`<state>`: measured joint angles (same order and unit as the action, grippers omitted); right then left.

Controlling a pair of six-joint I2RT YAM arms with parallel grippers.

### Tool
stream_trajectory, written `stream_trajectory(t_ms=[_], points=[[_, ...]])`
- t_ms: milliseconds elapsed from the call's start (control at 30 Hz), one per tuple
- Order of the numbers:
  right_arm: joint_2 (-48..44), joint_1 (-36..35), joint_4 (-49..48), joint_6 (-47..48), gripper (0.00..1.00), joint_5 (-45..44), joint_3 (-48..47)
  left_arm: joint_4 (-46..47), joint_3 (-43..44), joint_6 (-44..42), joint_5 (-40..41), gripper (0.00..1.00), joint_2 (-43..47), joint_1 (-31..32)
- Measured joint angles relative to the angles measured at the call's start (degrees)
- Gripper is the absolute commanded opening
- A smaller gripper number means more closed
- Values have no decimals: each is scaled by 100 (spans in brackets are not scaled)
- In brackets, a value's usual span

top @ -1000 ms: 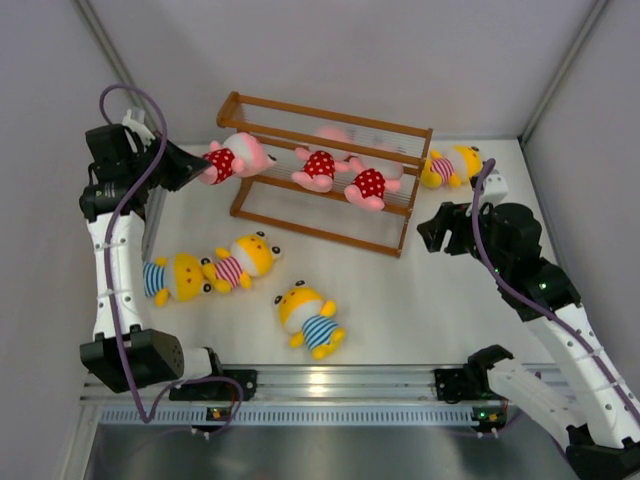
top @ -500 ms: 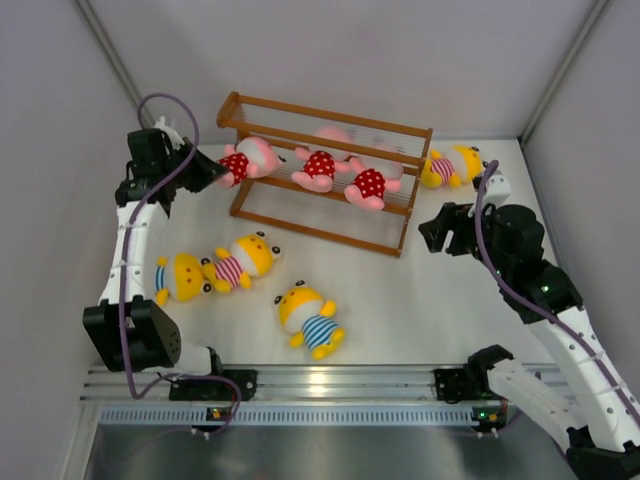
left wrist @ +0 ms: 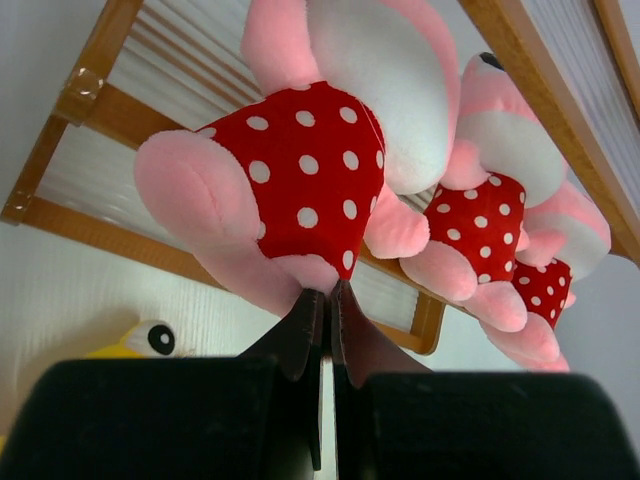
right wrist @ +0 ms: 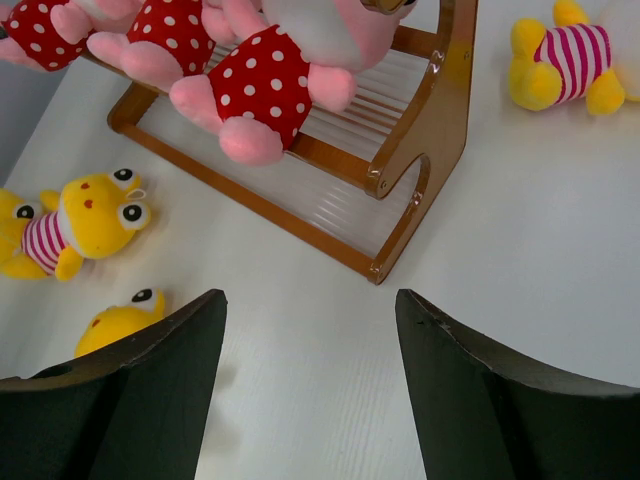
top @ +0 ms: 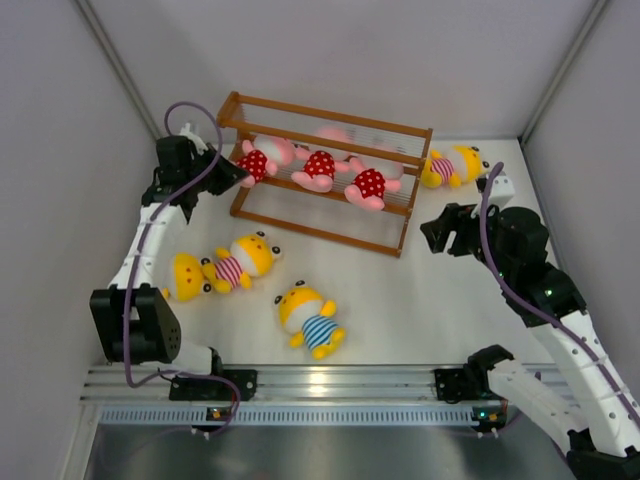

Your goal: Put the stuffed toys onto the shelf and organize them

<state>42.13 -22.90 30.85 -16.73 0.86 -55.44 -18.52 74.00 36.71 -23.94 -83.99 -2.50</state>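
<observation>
Across the white desk (top: 420,300), the brown shelf (right wrist: 447,90) stands at the back. Its middle tier carries three pink stuffed toys in red dotted outfits, lying side by side.

Both arms flank it, the left at its left end and the right off its right end. Four yellow toys lie loose on the desk. One in a pink-striped shirt (top: 450,166) is just beside the shelf's right end, another in pink stripes (top: 245,260) and one in blue stripes (top: 310,320) lie out in front, and a fourth (top: 185,277) is partly hidden under the left arm.

The leftmost pink toy (left wrist: 300,170) lies straight ahead of the left fingers (left wrist: 322,300), which are clenched on the fabric at its bottom. Its long axis runs away from them into the shelf, so letting go looks like the step in hand.

The right fingers (right wrist: 308,310) are spread and carry nothing. That arm is nearer the toy at the shelf's right end, which lies just beyond them, lengthwise along the shelf.
</observation>
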Motion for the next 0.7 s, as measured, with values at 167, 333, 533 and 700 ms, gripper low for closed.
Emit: stream_trajectory(t_ms=[167, 333, 533, 700], points=[[0, 0, 0, 0, 69, -35, 2, 293, 0, 98, 0, 0, -118, 101], [13, 0, 0, -4, 69, -109, 39, 452, -15, 190, 85, 0, -186, 197], [136, 0, 0, -39, 69, -122, 42, 590, -55, 216, 103, 0, -190, 485], [138, 0, -2, -44, 70, -129, 42, 636, -157, 205, 55, 15, -190, 516]])
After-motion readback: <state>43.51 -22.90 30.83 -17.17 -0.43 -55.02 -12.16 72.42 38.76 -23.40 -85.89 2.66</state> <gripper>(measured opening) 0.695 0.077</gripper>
